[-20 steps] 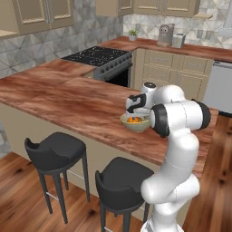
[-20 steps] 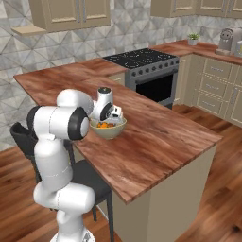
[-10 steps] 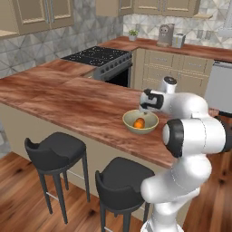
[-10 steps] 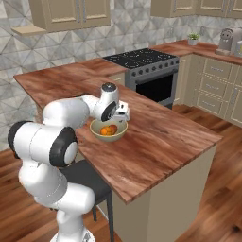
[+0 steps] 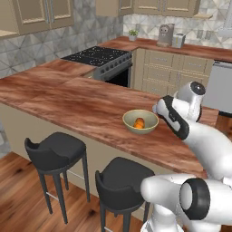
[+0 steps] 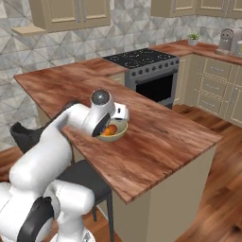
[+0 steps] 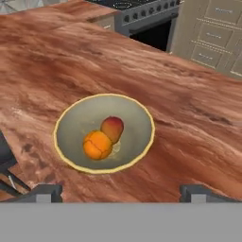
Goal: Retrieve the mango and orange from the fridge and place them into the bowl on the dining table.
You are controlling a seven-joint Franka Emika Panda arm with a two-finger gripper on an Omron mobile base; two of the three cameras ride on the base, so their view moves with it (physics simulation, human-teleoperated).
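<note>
Claw (image 7: pixel 120 191) spread wide and empty, hanging above and beside the bowl (image 7: pixel 140 144) on the bench (image 7: pixel 189 118); orange (image 7: pixel 97 145) and mango (image 7: pixel 112 128) lie touching inside, so the placing looks finished, only withdrawal left.

Mango (image 7: pixel 112 128) partly behind orange (image 7: pixel 97 144); bowl (image 6: pixel 121 133) partly behind arm.

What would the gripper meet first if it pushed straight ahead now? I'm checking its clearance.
Probably the bowl holding the orange and mango, centred ahead of the open gripper; depth is unclear.
</note>
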